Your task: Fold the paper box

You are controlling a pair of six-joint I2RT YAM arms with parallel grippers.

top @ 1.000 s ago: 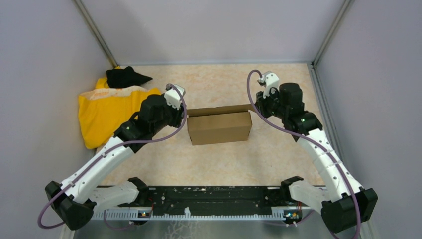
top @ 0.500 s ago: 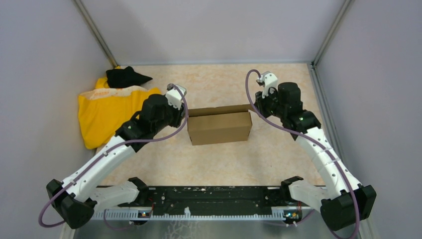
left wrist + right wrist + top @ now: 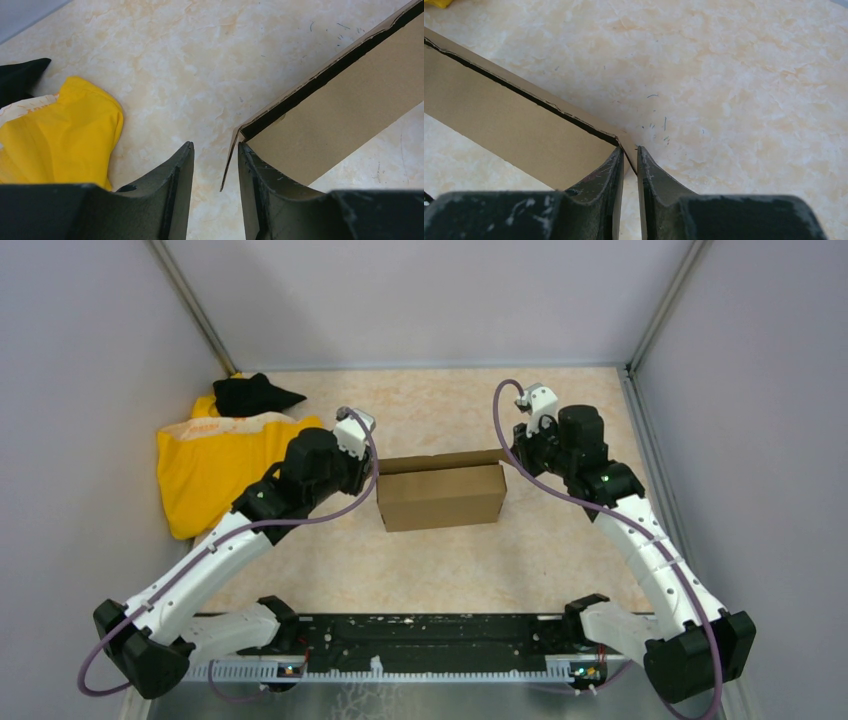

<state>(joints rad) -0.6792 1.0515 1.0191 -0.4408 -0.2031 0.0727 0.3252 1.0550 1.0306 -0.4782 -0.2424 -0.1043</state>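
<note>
Tabletop (image 3: 749,75), R tool (image 3: 630,160) nipping paper box (image 3: 499,115)

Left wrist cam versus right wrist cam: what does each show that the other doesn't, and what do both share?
Left wrist only: the black cloth, and the left gripper open with the left end flap of the paper box between its fingers. Right wrist only: the right gripper closed on the right end flap. Both: the box's brown wall with a dark slit along its edge, the marbled tabletop, and yellow cloth, a sliver in the right view.
</note>
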